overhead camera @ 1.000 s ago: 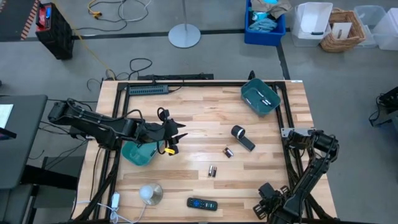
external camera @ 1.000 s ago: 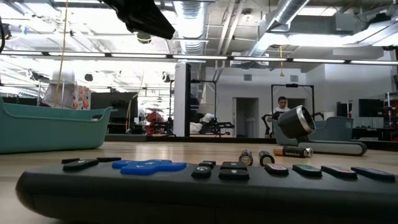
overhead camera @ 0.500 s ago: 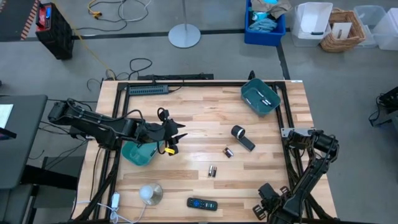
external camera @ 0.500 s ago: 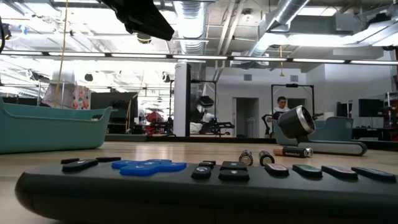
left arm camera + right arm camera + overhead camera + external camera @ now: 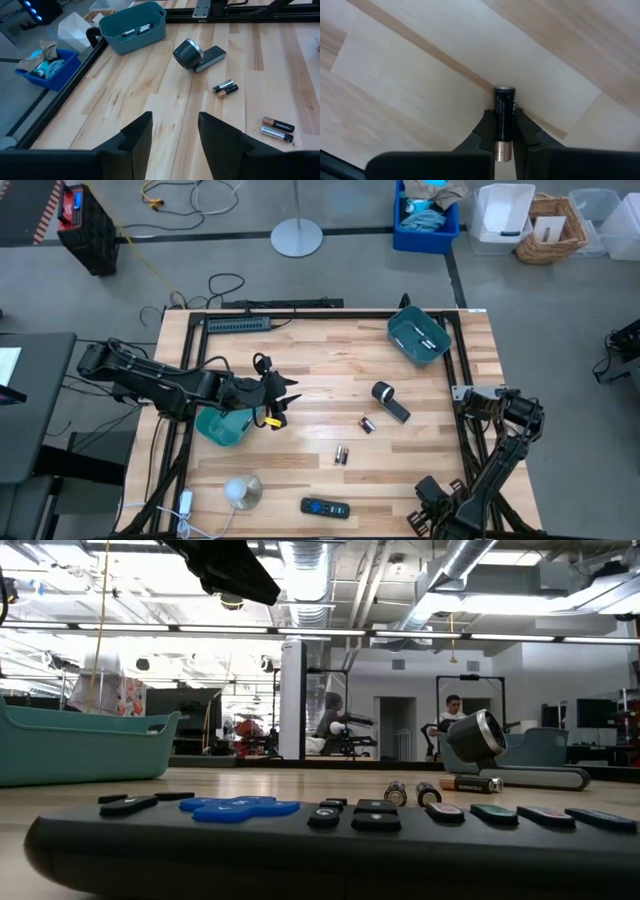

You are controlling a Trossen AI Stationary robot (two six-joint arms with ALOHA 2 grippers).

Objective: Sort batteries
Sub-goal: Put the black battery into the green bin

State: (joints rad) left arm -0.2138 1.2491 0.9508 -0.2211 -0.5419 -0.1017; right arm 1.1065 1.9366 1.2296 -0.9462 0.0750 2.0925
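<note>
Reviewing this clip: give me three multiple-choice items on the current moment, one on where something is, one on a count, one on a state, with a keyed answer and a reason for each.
1. Where is the remote control?
A. Near the table's front edge
B. Inside the far teal bin
C. Under the left hand

2. How many batteries lie loose on the table in the left wrist view?
A. Two
B. Four
C. Seven

3. What is the state of the right hand?
A. Open and empty
B. Shut on a black battery
C. Shut on the remote control

Answers:
1. A: the high view shows it by the front edge, and it fills the foreground of the low view.
2. B: one pair lies near the black cylinder and another pair lies closer to the camera.
3. B: the right wrist view shows a black battery clamped between the fingers, while the left hand is open and empty beside the near teal bin.
</note>
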